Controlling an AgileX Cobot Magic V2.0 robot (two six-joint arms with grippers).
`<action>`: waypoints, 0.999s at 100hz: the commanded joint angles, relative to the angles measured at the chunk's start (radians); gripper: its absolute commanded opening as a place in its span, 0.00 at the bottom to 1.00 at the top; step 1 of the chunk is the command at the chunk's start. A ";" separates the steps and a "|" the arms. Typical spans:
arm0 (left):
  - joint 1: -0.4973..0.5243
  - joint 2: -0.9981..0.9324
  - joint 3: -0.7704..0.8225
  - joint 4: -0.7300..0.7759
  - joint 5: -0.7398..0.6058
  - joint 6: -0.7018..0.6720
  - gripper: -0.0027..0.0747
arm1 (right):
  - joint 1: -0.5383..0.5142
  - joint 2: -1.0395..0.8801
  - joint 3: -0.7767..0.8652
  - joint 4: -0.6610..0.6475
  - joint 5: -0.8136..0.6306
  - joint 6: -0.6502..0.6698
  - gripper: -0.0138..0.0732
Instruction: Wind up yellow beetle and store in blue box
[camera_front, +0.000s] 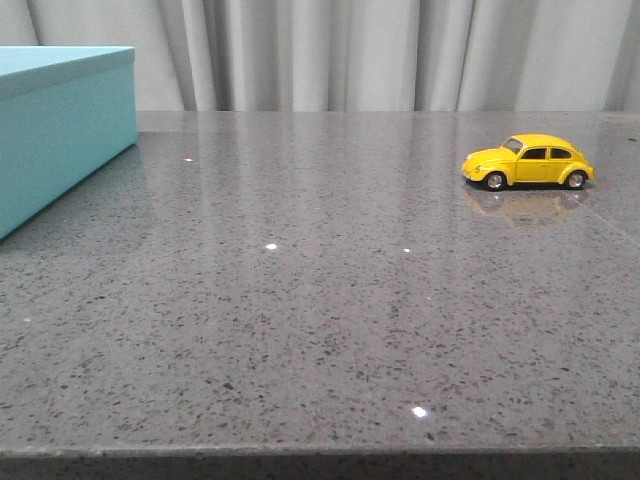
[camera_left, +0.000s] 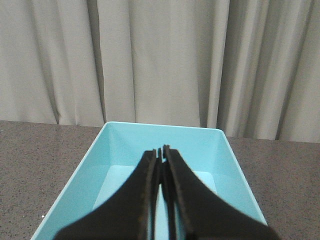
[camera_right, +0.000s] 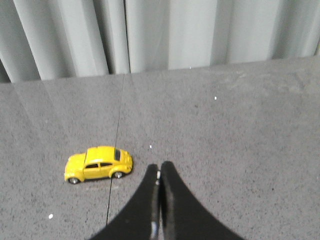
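Grey speckled stone forms the table (camera_front: 320, 330), on which the beetle (camera_front: 528, 162) is seen standing on all four wheels at the far right, side-on in the front view, its nose turned towards the left and its reflection caught in the polished surface beneath it. The box (camera_front: 62, 125) is placed at the far left edge of the table, well apart from the beetle, and is only partly taken in by the front view. In the left wrist view the box is shown open at the top, its pale blue floor and inner walls exposed, with the left gripper (camera_left: 161, 152) held above it, its black fingers pressed together with nothing between them. In the right wrist view the right gripper (camera_right: 159, 170) is held over bare table near the beetle without touching it, its fingers likewise pressed together on nothing. Pleated grey curtains (camera_front: 400, 55) are hung behind the table.
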 joint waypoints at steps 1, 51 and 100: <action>0.001 0.015 -0.034 -0.012 -0.076 -0.009 0.01 | 0.014 0.065 -0.064 0.001 -0.034 -0.004 0.09; 0.001 0.015 -0.034 -0.012 -0.076 -0.009 0.01 | 0.216 0.558 -0.419 0.007 0.186 0.018 0.48; 0.001 0.015 -0.034 -0.012 -0.076 -0.009 0.01 | 0.242 1.023 -0.895 0.007 0.581 0.130 0.76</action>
